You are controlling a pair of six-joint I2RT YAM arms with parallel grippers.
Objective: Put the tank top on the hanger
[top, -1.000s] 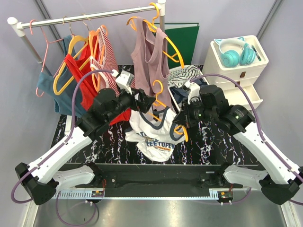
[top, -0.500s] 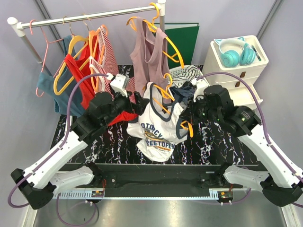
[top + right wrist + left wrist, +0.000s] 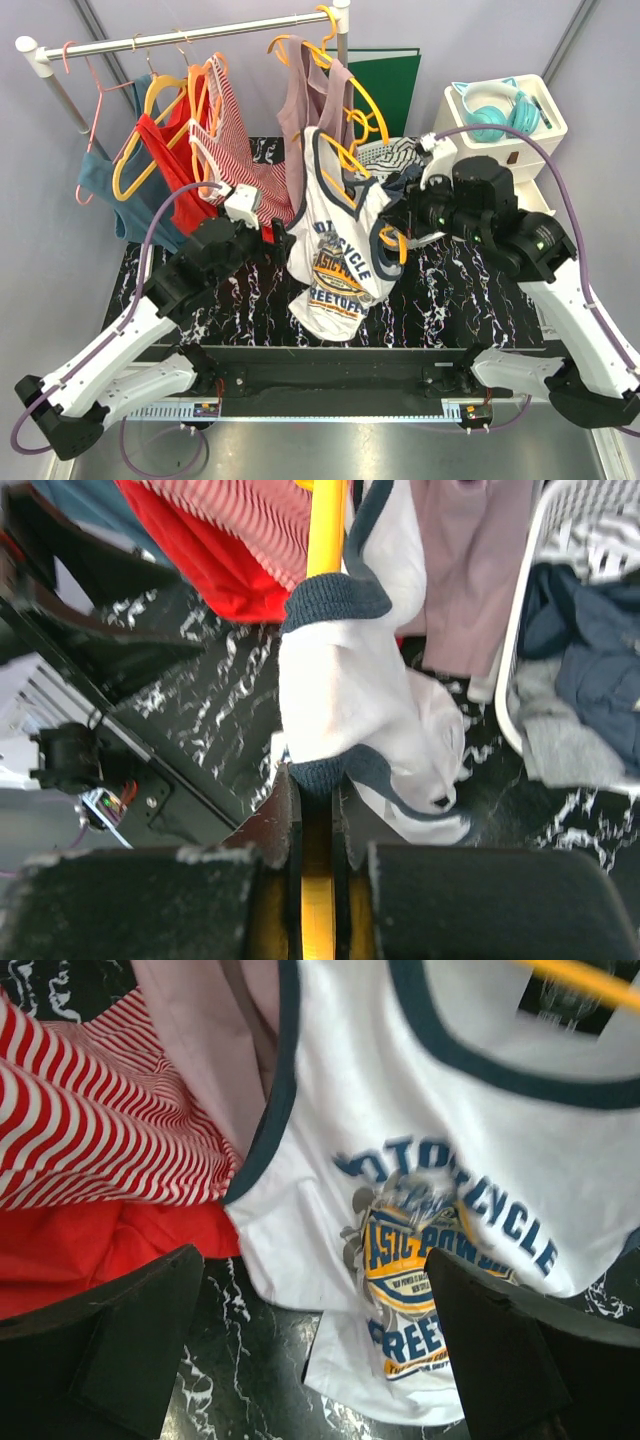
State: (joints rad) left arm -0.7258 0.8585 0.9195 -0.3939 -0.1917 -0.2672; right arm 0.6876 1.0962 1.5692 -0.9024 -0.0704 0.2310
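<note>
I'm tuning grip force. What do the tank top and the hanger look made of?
The tank top looks like soft matte knit fabric, probably cotton jersey: it drapes and bunches, with knit navy trim. The hanger is smooth, evenly orange-yellow and rigid-looking, so likely moulded plastic.

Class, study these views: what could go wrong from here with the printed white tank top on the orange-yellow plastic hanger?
1. One strap of the white tank top sits bunched on the orange-yellow plastic hanger right at the shut right gripper; it may slide off that end.
2. The left gripper is open, so nothing steadies the cloth.
</note>
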